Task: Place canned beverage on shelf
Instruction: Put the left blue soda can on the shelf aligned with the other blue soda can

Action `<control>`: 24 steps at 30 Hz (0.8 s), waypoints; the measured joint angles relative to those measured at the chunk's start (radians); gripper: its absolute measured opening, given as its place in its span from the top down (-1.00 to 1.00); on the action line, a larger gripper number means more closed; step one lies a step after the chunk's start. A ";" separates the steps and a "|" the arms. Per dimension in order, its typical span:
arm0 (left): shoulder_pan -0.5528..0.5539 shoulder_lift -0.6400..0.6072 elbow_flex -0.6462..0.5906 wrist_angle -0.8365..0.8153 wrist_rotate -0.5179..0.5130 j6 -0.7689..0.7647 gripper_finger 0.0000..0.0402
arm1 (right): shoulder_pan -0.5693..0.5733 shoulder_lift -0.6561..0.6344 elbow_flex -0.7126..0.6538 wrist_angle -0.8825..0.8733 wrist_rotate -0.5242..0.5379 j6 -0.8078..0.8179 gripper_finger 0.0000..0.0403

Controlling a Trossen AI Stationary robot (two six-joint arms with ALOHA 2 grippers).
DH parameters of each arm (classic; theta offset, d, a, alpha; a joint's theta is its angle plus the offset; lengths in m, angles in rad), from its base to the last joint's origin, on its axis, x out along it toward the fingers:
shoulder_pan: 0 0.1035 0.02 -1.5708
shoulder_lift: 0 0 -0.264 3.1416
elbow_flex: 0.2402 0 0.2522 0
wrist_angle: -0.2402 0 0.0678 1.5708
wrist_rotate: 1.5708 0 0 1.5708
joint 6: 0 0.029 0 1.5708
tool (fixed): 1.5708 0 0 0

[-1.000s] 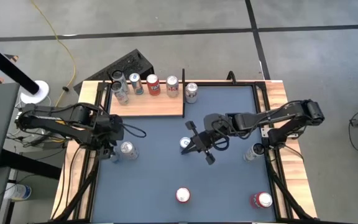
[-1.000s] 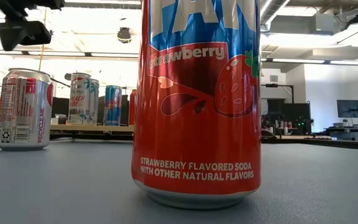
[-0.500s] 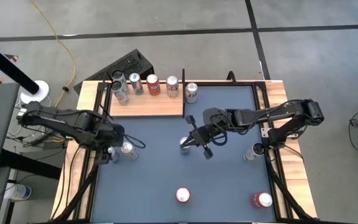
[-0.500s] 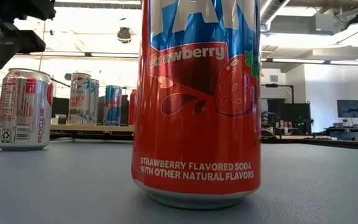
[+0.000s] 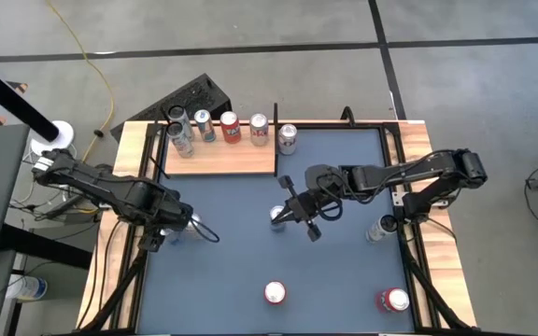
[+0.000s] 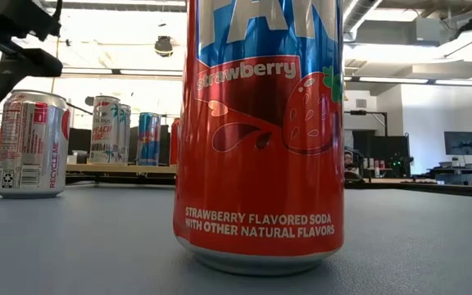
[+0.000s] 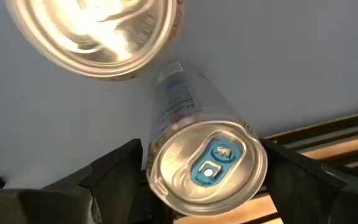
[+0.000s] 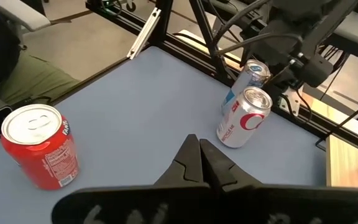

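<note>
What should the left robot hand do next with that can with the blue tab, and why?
Probably close the left gripper on the blue-tabbed can. Its fingers stand open on either side of the can, which stands on the blue tabletop, not yet on the shelf.

Left gripper [image 7: 201, 171], dark fingers, is straddling a silver-topped can [image 7: 205, 163] with a blue tab and white side carrying red and blue print. Just beyond it a white can [image 8: 243, 117] is showing a red C logo. Ahead of the black right gripper [image 8: 199, 153], a red can [image 8: 38, 144] is showing a silver lid. Shelf [image 5: 222, 159] is showing light-brown wood grain; tabletop [image 5: 344, 271] is showing slate blue.
</note>
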 joint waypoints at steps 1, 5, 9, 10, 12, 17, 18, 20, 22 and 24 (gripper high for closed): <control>-0.008 0.011 0.000 0.000 -0.004 0.004 -0.49 | 0.000 0.000 0.000 0.000 0.000 0.000 1.00; -0.024 0.049 0.000 0.001 -0.022 0.019 -0.49 | 0.000 0.000 0.000 0.000 0.000 0.000 1.00; -0.024 0.065 0.000 0.000 -0.022 0.022 -0.49 | 0.000 0.000 0.000 0.000 0.000 0.000 1.00; -0.024 0.065 0.000 0.000 -0.022 0.027 -0.49 | 0.000 0.000 0.000 0.000 0.000 0.000 1.00; -0.024 0.065 0.000 -0.001 -0.022 0.040 -0.46 | 0.000 0.000 0.000 0.000 0.000 0.004 1.00; -0.024 0.065 0.000 -0.023 -0.022 0.047 -0.22 | 0.001 0.000 0.000 0.000 -0.001 0.013 1.00; -0.024 0.064 0.000 -0.023 -0.022 0.047 -0.17 | 0.003 0.000 0.000 0.000 -0.001 0.016 1.00; -0.024 0.064 0.001 -0.023 -0.023 0.047 -0.11 | 0.004 0.000 0.000 0.000 -0.002 0.016 1.00; -0.024 0.063 0.001 -0.023 -0.021 0.046 -0.11 | 0.005 0.000 0.000 0.000 -0.002 0.016 1.00; -0.024 0.064 0.001 -0.023 -0.013 0.045 -0.11 | 0.005 0.000 0.000 0.000 -0.003 0.017 1.00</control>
